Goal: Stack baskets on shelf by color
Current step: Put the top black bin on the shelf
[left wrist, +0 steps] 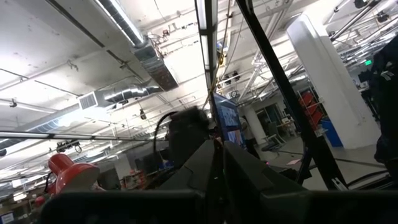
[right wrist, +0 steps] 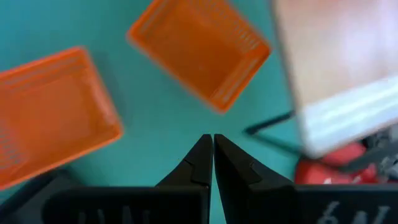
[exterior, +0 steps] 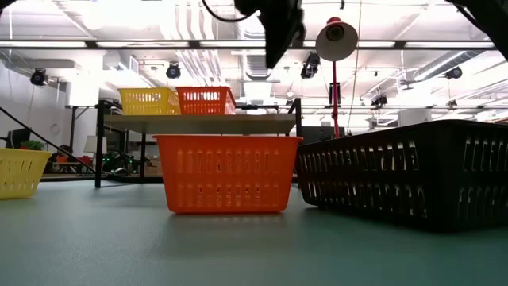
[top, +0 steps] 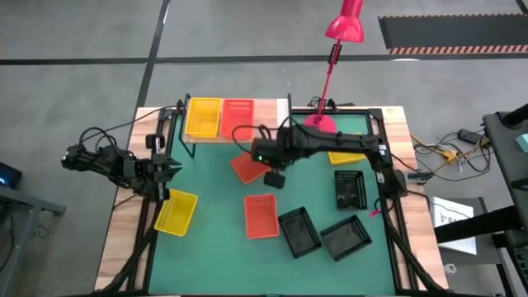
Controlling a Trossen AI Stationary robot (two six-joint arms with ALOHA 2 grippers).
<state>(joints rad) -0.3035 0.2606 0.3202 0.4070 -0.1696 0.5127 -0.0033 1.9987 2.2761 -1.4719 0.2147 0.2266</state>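
The shelf (top: 268,111) stands at the table's far edge with one yellow basket (top: 204,118) and one red basket (top: 238,118) side by side on its plank. On the green table lie two red baskets (top: 246,168) (top: 261,216), a yellow basket (top: 176,212), another yellow basket (top: 346,154) partly under the right arm, and three black baskets (top: 349,188) (top: 299,231) (top: 345,237). My right gripper (right wrist: 213,140) is shut and hovers above the table beside the nearer-to-shelf red basket (right wrist: 199,53), touching nothing. My left gripper (top: 169,171) waits at the table's left edge, shut, pointing upward.
A pink lamp (top: 345,25) rises from its red base (top: 320,124) just right of the shelf. In the low view a red basket (exterior: 228,173) stands in front of the shelf (exterior: 198,123), with a black basket (exterior: 413,179) at the right. Cables run along the table's sides.
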